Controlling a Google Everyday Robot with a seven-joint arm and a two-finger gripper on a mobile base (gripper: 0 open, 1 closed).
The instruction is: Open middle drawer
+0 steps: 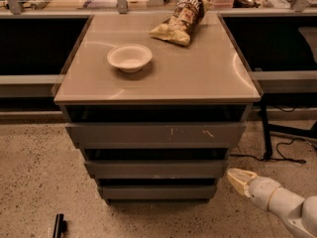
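So the middle drawer [156, 168] sits in the lower center of the frame. It's a plain grey front between the scratched top drawer [156, 133] and the small bottom drawer [157, 191]. It looks pushed in, lined up with the other two.

The hand [238, 178] comes in from the lower right corner with its pale tip pointing left. It's just beside the right end of the middle drawer, about level with its lower edge, and I don't see contact. The hand is closed.

Up on the desk [208, 78] there's a white bowl [130, 57] left of center and a chip bag [182, 20] near the back edge, well apart from each other.
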